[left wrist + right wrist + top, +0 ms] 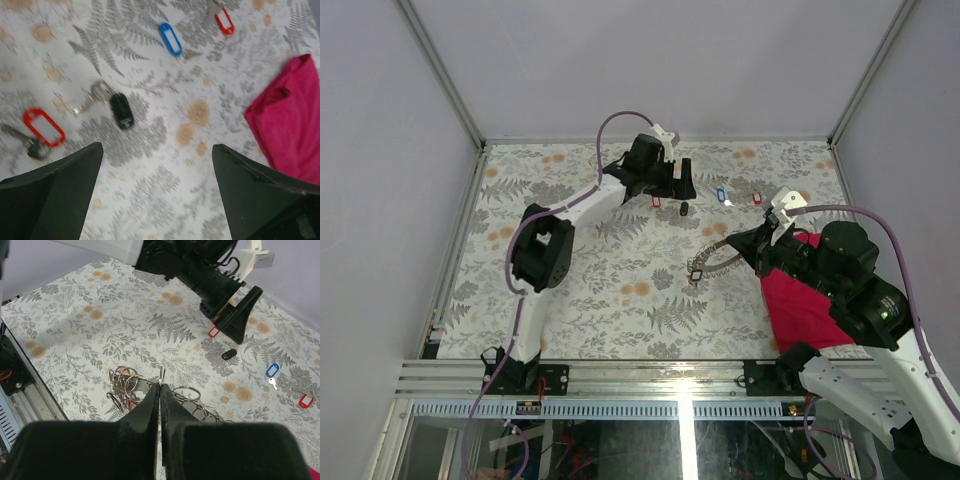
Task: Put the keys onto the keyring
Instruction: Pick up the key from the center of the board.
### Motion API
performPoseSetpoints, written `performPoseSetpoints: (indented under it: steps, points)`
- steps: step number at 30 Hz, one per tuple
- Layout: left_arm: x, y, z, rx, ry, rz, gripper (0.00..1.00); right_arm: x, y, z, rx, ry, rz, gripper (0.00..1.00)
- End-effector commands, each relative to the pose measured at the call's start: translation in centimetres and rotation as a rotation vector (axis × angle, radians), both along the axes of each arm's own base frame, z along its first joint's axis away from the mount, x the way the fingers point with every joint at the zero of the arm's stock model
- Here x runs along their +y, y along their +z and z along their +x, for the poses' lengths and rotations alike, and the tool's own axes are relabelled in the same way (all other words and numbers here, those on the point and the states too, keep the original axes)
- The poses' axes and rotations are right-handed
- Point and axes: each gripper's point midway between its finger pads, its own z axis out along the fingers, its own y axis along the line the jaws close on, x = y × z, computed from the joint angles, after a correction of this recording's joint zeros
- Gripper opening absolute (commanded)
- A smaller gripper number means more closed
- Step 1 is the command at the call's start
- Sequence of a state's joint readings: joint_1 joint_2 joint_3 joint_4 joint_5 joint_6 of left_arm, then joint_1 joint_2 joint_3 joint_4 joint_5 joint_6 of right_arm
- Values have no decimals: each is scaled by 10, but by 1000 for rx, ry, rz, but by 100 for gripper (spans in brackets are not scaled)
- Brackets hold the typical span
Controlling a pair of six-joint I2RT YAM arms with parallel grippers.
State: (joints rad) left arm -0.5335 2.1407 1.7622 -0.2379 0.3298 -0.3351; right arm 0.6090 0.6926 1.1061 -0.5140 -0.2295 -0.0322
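Observation:
The keyring (pixel 705 262) is a floppy chain of metal rings hanging in the air from my right gripper. My right gripper (pixel 748 240) is shut on one upright ring of it (pixel 161 374); more rings (pixel 125 384) spread to either side of the fingertips. My left gripper (pixel 681 186) is open and empty, hovering over the far middle of the table. Below it in the left wrist view lie a red key tag (pixel 44 126), a black key tag (pixel 122 111), a blue key tag (pixel 170 38) and a second red tag (pixel 224 20). The open left fingers (pixel 55 192) hold nothing.
A red cloth (pixel 800 300) lies under the right arm at the right side and shows in the left wrist view (pixel 290 115). The table has a fern-patterned cover (pixel 600 290). Grey walls stand on three sides.

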Motion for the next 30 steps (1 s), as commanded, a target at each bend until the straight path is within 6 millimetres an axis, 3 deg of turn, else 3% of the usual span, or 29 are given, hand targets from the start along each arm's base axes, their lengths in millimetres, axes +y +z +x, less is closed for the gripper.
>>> performPoseSetpoints:
  steps: [1, 3, 12, 19, 30]
  points:
    - [2, 0, 37, -42, 40, 49, 86, 4, 34, -1, -59, 4, 86, 0]
    - [4, -12, 48, -23, 87, 79, 77, 2, 36, 1, -58, -15, 89, 0]
    - [6, -54, 72, 3, 269, 179, 62, -8, 46, 7, -56, -84, 100, 0]
    - [-19, -63, 75, -36, 279, 208, 60, -5, 46, 5, -46, -70, 104, 0]
    - [-21, -84, 71, -28, 295, 255, 49, -6, 41, 2, -39, -61, 95, 0]
